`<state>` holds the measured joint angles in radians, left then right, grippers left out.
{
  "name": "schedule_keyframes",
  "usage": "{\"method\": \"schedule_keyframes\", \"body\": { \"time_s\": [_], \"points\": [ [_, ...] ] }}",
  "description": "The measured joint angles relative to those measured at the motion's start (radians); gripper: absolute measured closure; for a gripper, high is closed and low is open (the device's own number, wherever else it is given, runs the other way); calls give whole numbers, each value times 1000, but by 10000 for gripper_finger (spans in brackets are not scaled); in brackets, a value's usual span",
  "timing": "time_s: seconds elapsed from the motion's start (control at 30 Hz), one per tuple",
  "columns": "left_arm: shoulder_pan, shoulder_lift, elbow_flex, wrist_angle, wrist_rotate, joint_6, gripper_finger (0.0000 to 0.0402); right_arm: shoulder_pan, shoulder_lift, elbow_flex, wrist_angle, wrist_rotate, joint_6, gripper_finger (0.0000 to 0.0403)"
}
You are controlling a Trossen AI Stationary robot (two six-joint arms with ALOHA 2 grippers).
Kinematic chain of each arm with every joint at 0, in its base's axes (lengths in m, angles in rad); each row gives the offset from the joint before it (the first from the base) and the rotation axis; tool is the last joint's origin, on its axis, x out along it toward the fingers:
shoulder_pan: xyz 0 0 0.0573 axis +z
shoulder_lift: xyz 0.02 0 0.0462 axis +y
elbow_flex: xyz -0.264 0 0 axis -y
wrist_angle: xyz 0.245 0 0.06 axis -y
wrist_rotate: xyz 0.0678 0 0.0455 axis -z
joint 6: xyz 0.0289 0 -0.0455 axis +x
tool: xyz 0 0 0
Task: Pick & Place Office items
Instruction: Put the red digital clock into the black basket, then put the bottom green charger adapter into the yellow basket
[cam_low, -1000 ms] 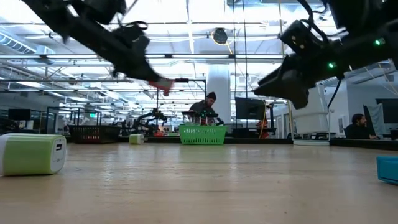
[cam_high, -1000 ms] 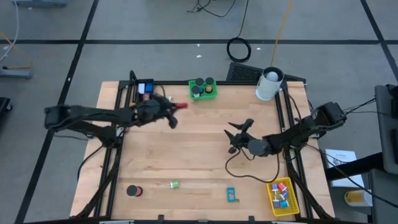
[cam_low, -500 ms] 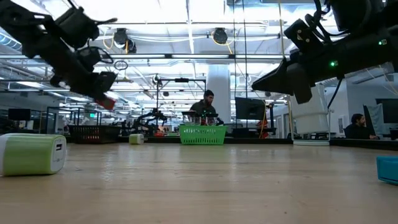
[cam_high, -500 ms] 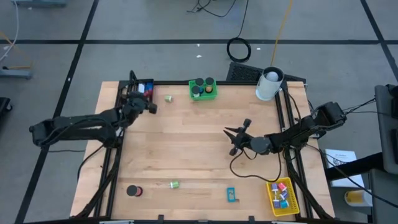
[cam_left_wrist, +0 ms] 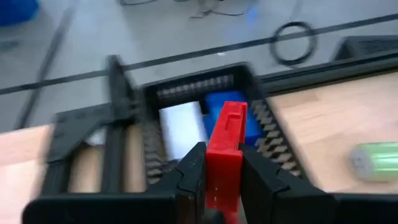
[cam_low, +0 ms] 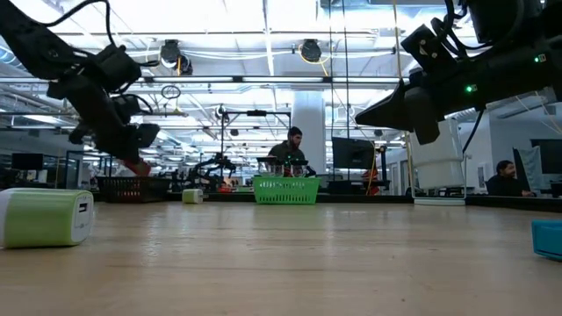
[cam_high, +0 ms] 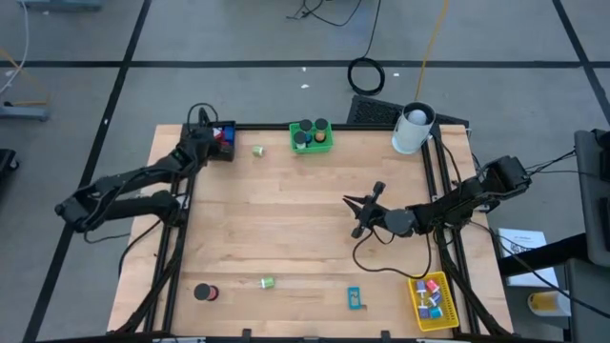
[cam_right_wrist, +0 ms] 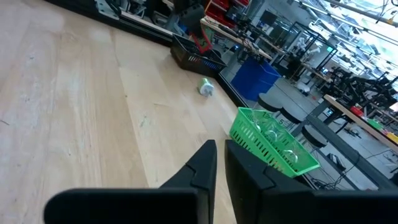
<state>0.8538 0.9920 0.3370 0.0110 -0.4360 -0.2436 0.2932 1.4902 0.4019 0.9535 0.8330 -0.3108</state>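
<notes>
High view: red block (cam_high: pixel 225 134) above black bin (cam_high: pixel 221 152)

Wooden surface (cam_high: pixel 286 229) carried a black bin (cam_high: pixel 222 143), green bin (cam_high: pixel 312 137), yellow bin (cam_high: pixel 434 298), black roll (cam_high: pixel 203 292), two green USB chargers and a cyan clip (cam_high: pixel 355 298).

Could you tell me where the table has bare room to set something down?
The wood between the black bin, the right gripper and the front row of items is bare. The back edge is crowded: black bin, green bin, white cylinder.
</notes>
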Motion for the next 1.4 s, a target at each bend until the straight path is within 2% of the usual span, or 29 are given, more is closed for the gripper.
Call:
{"method": "schedule_keyframes", "body": {
  "time_s": [0.27,0.47,0.7,0.87,1.2,1.4],
  "points": [
    [12,78,1,61,17,-24,329,-3,0,0,0,0,1,379],
    [12,123,1,149,-45,-65,329,-4,0,0,-1,0,4,380],
    [-19,223,3,242,-169,-83,329,-4,0,0,-1,0,4,380],
    [-24,261,22,242,-217,-95,327,-4,0,0,-1,0,4,379],
    [-38,264,22,229,-240,-104,252,-4,0,0,-2,0,4,379],
    [-59,236,22,224,-276,-18,212,-4,0,0,-2,-1,4,380]
  ]
}}
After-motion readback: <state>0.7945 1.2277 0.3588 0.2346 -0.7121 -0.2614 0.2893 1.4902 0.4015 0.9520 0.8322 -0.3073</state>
